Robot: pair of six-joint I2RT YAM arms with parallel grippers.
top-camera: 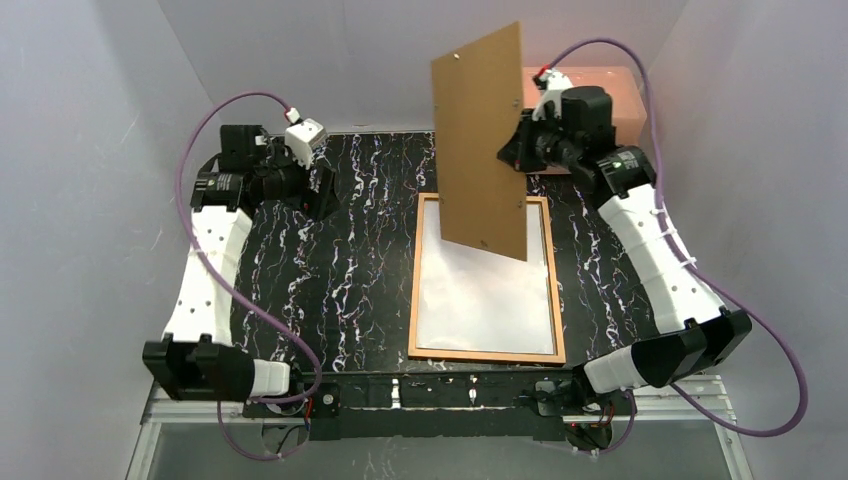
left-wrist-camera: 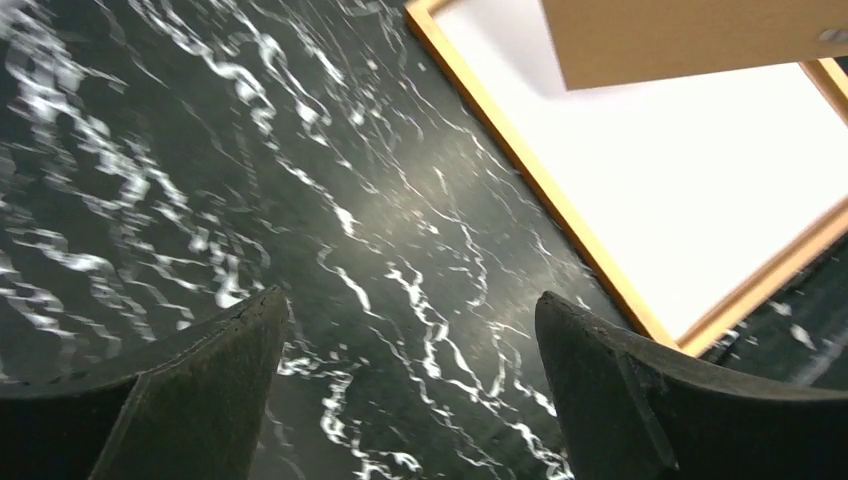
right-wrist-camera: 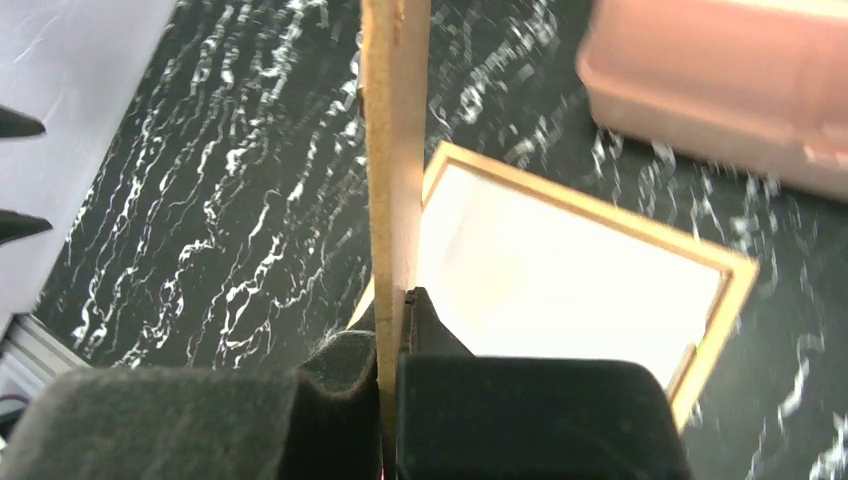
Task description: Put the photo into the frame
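1. The frame [top-camera: 414, 280] lies flat on the black, white-veined table [top-camera: 340, 270], right of centre and toward the bottom of the top view, with its long sides running up the picture.
2. The photo [top-camera: 485, 295] sits inside the frame's rails with a plain white side up. It fills the opening edge to edge, and none of its print is showing.
3. The right gripper [top-camera: 513, 150] is clenched on the right-hand edge of a plain brown backing board [top-camera: 480, 140]. The board stands nearly upright, tilted a little, in the upper middle of the top view.
4. The board's lower edge hangs over the far end of the frame. From here I cannot tell whether it touches the photo.
5. In the right wrist view the right gripper's black fingers [right-wrist-camera: 430, 340] pinch the board [right-wrist-camera: 395, 130] edge-on. The frame [right-wrist-camera: 735, 290] and the white sheet lie below, to the right of it.
6. A pink box [top-camera: 625, 95] stands at the upper right of the top view, behind the right arm.
7. The left gripper [top-camera: 322, 192] is at the upper left, well apart from the frame and grasping nothing.
8. Its own camera shows the left gripper [left-wrist-camera: 410, 305] spread wide over bare table. Much of the frame [left-wrist-camera: 540, 190] is at the right of that view.
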